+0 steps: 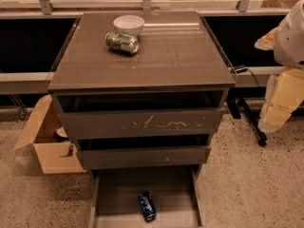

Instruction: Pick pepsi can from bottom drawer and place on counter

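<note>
The pepsi can [147, 206], dark blue with silver ends, lies on its side on the floor of the bottom drawer [118, 194], which is pulled open at the foot of the cabinet. The counter [166, 56] is the glossy grey-brown top above it. My gripper [279, 103], cream-coloured under a white arm housing, hangs at the right edge of the view, beside the cabinet higher than the counter top. It is well away from the can and holds nothing I can see.
A white bowl [128, 24] and a green-and-silver can [122, 42] on its side sit at the counter's back left. An open cardboard box [47, 144] stands on the floor left of the cabinet. A black wheeled stand [249, 120] is on the right.
</note>
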